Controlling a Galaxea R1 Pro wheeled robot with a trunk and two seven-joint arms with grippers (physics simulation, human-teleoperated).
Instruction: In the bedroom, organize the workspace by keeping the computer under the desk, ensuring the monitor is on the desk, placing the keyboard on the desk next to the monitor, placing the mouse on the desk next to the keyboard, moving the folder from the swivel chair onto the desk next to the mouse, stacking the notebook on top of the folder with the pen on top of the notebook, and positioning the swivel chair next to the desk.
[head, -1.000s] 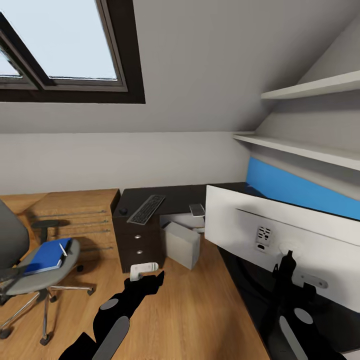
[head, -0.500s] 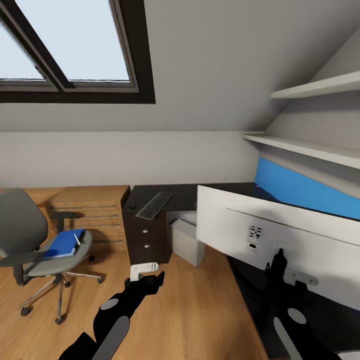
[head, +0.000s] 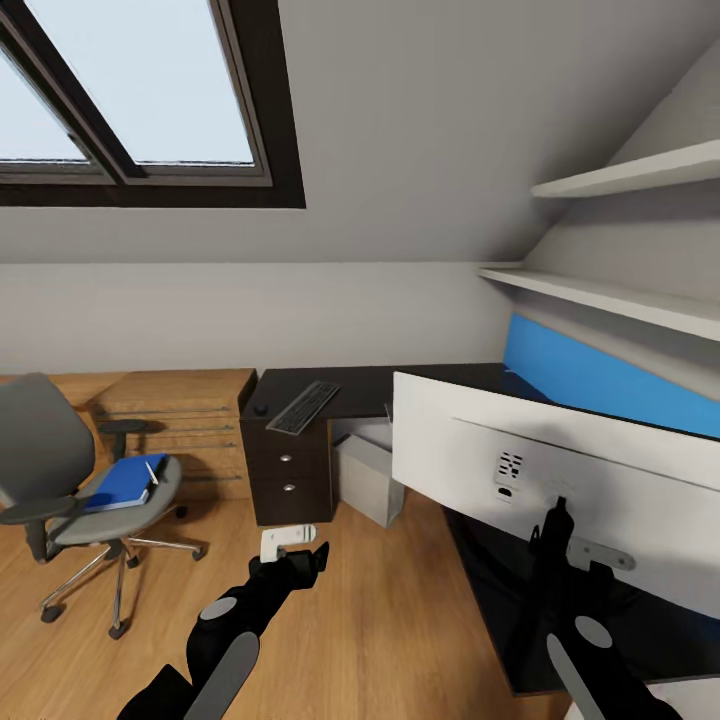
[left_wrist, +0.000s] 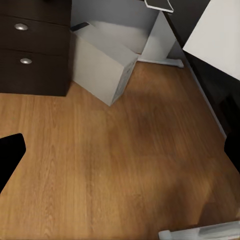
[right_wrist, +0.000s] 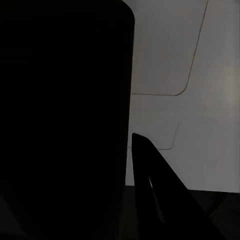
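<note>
The monitor (head: 560, 465) shows its white back over the desk's (head: 370, 382) black right wing. My right gripper (head: 556, 512) is shut on its stand, and one finger (right_wrist: 150, 185) lies against the grey back. My left gripper (head: 305, 557) hangs open above the floor, its fingers (left_wrist: 10, 157) spread wide. The keyboard (head: 303, 407) and mouse (head: 261, 409) lie on the desk's far left end. The grey computer (head: 372, 480) (left_wrist: 102, 67) stands under it. The blue folder (head: 125, 482) with the white pen (head: 152, 471) rests on the swivel chair (head: 45, 450). The notebook is hidden behind the monitor.
A dark drawer cabinet (head: 288, 470) stands under the desk's left end, with a wooden drawer chest (head: 190, 420) beside it. A blue back panel (head: 600, 380) and white wall shelves (head: 620, 300) run along the right. Wooden floor (head: 380, 620) stretches between chair and desk.
The whole view has swung left, so the swivel chair is now fully in the picture. The monitor has kept its place at my right gripper. The left arm looks the same.
</note>
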